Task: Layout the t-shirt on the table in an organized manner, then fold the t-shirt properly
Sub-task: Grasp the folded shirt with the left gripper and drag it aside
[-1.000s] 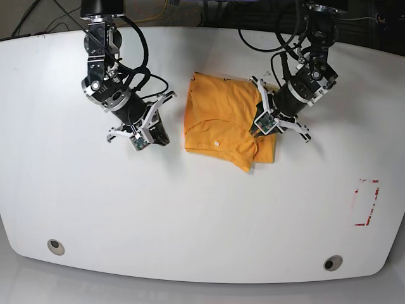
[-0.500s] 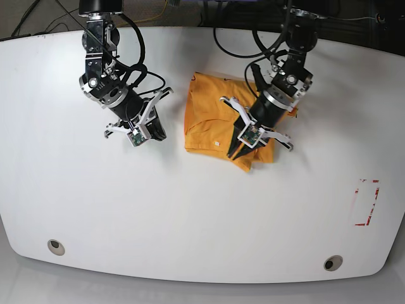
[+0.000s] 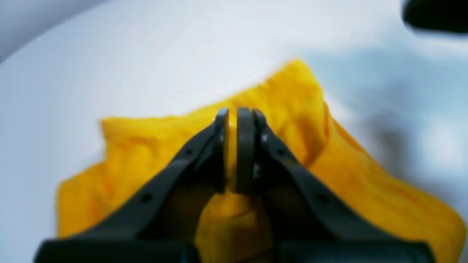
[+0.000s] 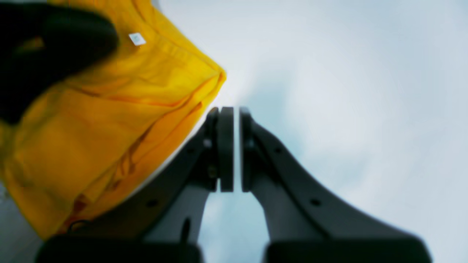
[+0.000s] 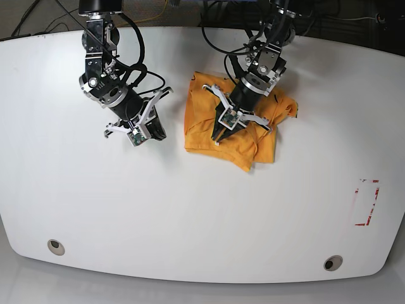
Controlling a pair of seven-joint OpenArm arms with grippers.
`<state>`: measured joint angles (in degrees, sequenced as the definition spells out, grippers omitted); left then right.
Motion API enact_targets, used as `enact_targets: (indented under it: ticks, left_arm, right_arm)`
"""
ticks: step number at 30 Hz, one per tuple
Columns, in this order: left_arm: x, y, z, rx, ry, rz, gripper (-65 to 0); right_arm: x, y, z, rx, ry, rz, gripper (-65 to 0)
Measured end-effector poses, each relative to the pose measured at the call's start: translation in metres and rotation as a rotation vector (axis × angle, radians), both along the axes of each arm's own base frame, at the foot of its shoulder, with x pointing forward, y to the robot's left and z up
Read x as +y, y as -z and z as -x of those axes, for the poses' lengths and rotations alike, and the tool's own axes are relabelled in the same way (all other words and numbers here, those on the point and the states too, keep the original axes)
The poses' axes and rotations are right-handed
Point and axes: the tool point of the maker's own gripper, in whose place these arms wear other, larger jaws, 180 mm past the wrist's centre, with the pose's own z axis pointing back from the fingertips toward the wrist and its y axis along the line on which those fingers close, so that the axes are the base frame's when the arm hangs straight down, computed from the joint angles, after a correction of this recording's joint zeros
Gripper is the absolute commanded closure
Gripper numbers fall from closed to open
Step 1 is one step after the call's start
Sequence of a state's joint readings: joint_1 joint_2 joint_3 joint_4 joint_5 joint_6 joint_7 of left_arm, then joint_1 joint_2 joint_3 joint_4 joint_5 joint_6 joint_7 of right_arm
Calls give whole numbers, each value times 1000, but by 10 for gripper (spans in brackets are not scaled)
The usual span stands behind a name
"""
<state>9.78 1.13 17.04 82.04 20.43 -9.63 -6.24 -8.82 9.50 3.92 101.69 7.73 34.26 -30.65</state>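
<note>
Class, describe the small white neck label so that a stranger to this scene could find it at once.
Start at the glossy white table and find the crumpled orange-yellow cotton t-shirt near its far middle. On the shirt's near edge, beside the shut left gripper, sits a tiny white square label, the only white patch on the orange cloth.

Black arms (image 5: 104, 88), white brackets (looping black cables).

Right gripper (image 4: 232, 146) fingers nearly together — thin sliver of gap, nothing between them. It hangs over the white table (image 4: 347, 91). Crumpled orange-yellow t-shirt (image 4: 109, 120) fills the left side, its corner just beside the fingertips; small white label (image 4: 136, 38) up top. Blurry dark shape at upper left — can't tell what.
</note>
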Motion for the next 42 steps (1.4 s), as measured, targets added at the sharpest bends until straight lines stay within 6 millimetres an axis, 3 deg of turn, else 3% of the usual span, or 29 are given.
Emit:
enact_targets:
  ticks: [9, 13, 17, 26, 42]
  left_arm:
    - [5, 19, 3, 23, 16, -109, -22]
    - [19, 27, 2, 58, -13, -147, -22]
    - [46, 31, -2, 63, -45, -175, -22]
    - [129, 33, -1, 90, -160, -245, -22]
    - [209, 29, 9, 173, -224, -265, -22]
  right_arm:
    - [0, 3, 4, 11, 0, -1, -20]
    - [0, 5, 6, 16, 0, 0, -20]
    - [0, 5, 6, 15, 0, 0, -20]
    - [1, 5, 8, 18, 0, -10, -20]
    - [5, -6, 19, -7, -13, -2, -20]
